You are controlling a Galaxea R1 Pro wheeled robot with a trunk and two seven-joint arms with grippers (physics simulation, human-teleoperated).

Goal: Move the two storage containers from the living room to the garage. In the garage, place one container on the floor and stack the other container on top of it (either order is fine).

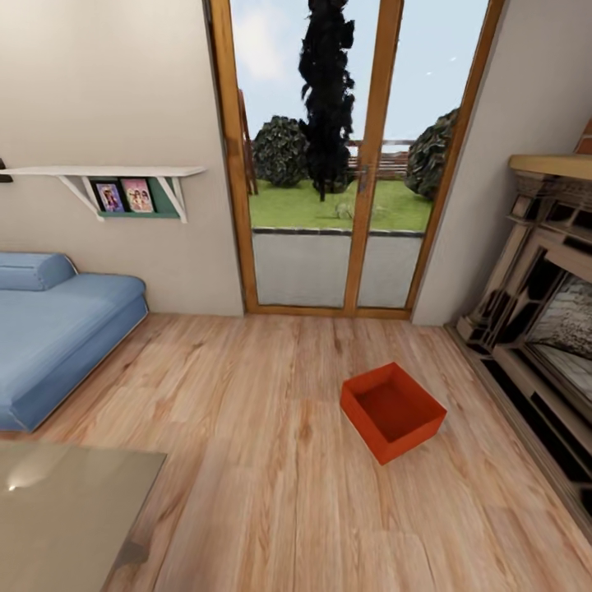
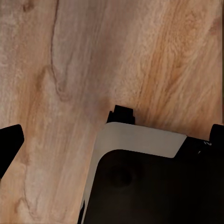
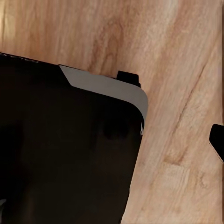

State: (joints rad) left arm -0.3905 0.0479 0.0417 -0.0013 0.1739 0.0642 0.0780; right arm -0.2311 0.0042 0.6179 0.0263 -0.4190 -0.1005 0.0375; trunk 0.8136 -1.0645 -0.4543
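Head view, one storage container point(image 1: 392, 412) on plank floor point(image 1: 247, 460), beside fireplace point(image 1: 543, 329)

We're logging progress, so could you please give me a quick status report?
Both grippers look open and empty. One storage container sits empty on the wood floor, near the fireplace. Nothing between us and it.

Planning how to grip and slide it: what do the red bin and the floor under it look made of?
Storage container: probably smooth matte plastic; uniform red-orange, thin plain walls, no grain. Floor: light wood planks with visible grain, knots and seams, faint sheen.
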